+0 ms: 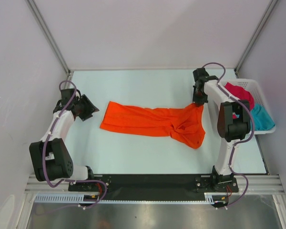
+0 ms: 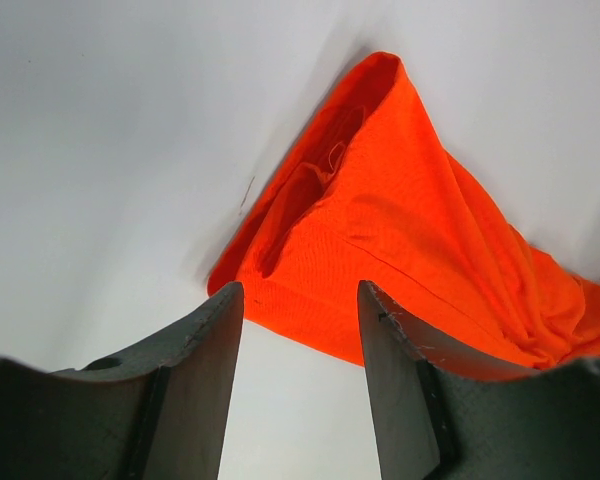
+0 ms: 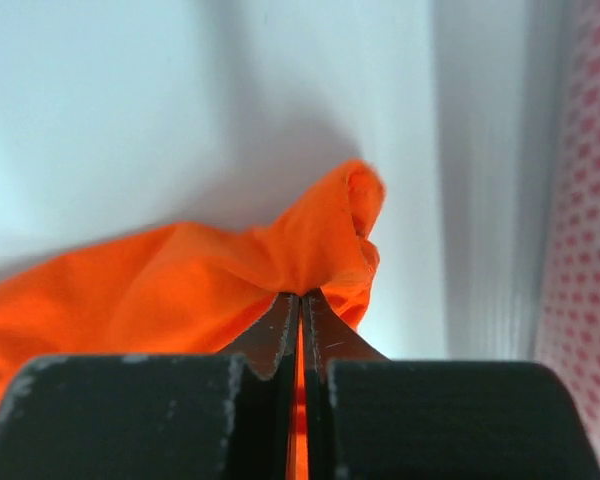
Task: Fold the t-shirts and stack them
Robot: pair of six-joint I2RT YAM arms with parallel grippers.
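The orange t-shirt (image 1: 148,121) lies stretched and rumpled across the middle of the pale table (image 1: 133,155). The right gripper (image 1: 198,101) pinches its right corner. The left gripper (image 1: 89,109) gapes just beside its left end. The red t-shirt (image 1: 238,90) and teal t-shirt (image 1: 262,118) sit in a white basket (image 1: 258,88) at the right edge. Plain white walls (image 1: 148,33) enclose the table.

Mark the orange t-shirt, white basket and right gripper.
bright orange cloth t-shirt (image 1: 133,121), top view, flat middle.
white plastic lattice basket (image 1: 248,82), top view, far rim.
right gripper (image 3: 301,300), right wrist view, between fingertips.
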